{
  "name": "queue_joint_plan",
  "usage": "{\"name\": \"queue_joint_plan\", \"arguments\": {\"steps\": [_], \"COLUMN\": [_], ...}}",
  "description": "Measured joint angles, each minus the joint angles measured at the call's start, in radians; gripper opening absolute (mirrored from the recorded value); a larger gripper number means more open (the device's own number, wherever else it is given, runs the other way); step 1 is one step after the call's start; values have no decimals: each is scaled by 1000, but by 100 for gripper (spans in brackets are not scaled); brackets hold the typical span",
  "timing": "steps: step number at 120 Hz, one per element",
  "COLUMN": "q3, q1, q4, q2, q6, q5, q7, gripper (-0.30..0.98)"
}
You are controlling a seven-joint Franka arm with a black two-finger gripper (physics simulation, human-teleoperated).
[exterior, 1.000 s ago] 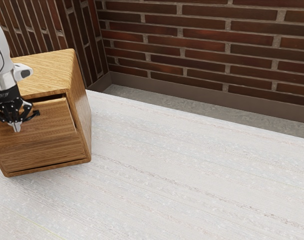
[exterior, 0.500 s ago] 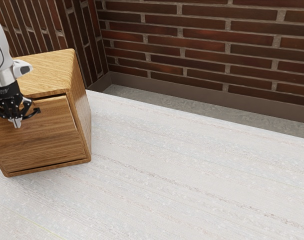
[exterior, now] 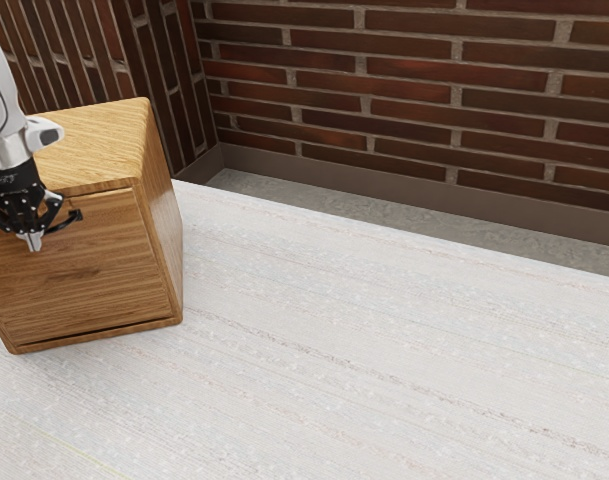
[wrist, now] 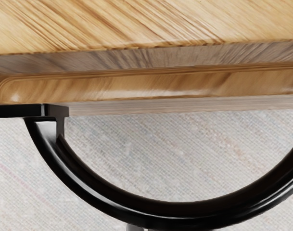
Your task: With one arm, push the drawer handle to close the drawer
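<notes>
Jaws (exterior: pixel 32 242) look closed to me, tips together, nothing visible pinched between them. They're over at the exterior view's left, pointing down in front of the drawer (exterior: pixel 94 265), right by its black handle (wrist: pixel 108 199). Can't tell if they're actually touching it, tbh. The handle is a curved bar on the drawer front, bowing outward from it, with one end poking out to the right of the jaws in the exterior view. Drawer's in the wooden cabinet (exterior: pixel 99 135) and its front looks pretty much flush with the frame, though I can't say if it's totally shut. Cabinet sits on the pale tabletop (exterior: pixel 384 340), also at the exterior view's left. White arm (exterior: pixel 6 110) comes in from that side too, and there's a brick wall (exterior: pixel 404 90) on the far side.
</notes>
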Motion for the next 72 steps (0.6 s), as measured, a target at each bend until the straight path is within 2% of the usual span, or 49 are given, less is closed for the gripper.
{"name": "queue_joint_plan", "arguments": {"steps": [54,72], "q3": [-14,-72], "q1": [-1,1], "q4": [10,-114], "q2": [19,-109], "q6": [4,19], "q5": [10,-38], "q7": [7,6], "gripper": [-9,23]}}
